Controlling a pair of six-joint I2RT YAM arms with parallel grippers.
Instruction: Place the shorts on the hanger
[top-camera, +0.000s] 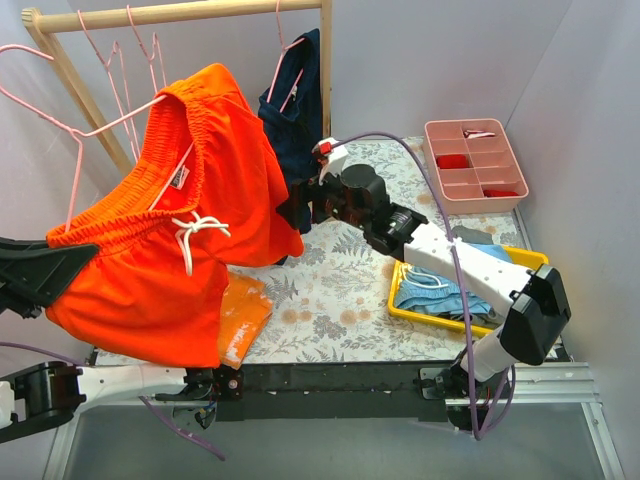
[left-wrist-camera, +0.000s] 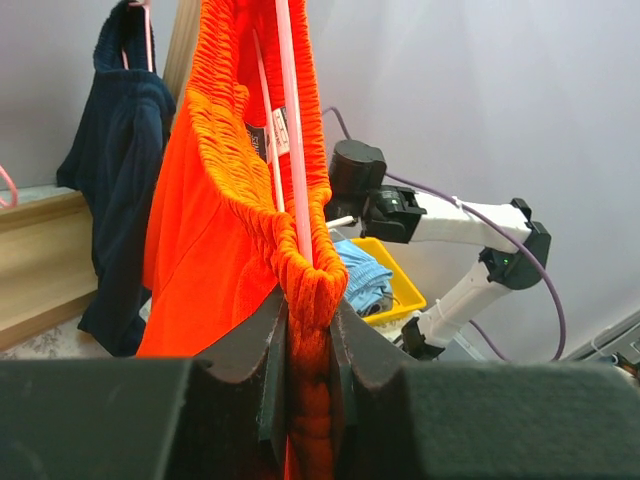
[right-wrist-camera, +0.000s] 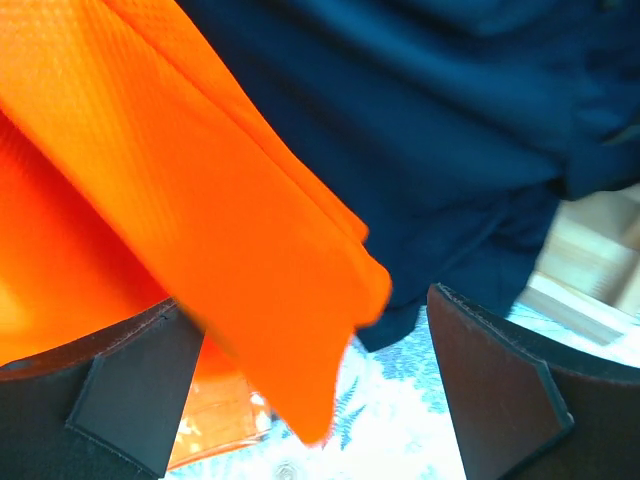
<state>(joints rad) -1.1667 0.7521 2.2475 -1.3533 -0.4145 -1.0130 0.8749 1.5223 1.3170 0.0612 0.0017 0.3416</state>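
Observation:
The bright orange shorts (top-camera: 200, 180) with a white drawstring hang in the air at the left, draped over a pink wire hanger (top-camera: 75, 150). In the left wrist view the hanger's wire (left-wrist-camera: 295, 130) runs inside the gathered waistband (left-wrist-camera: 230, 150). My left gripper (top-camera: 90, 255) is shut on the waistband (left-wrist-camera: 308, 300). My right gripper (top-camera: 295, 210) is open beside the shorts' right leg. In the right wrist view a leg hem (right-wrist-camera: 250, 260) hangs between the spread fingers (right-wrist-camera: 310, 400), touching neither pad.
A wooden rack pole (top-camera: 180, 14) at the back carries more pink hangers (top-camera: 130, 60) and a navy garment (top-camera: 300, 100). An orange speckled cloth (top-camera: 240, 320) lies under the shorts. A pink compartment tray (top-camera: 475, 165) and a yellow tray (top-camera: 530, 262) of blue cloth sit at the right.

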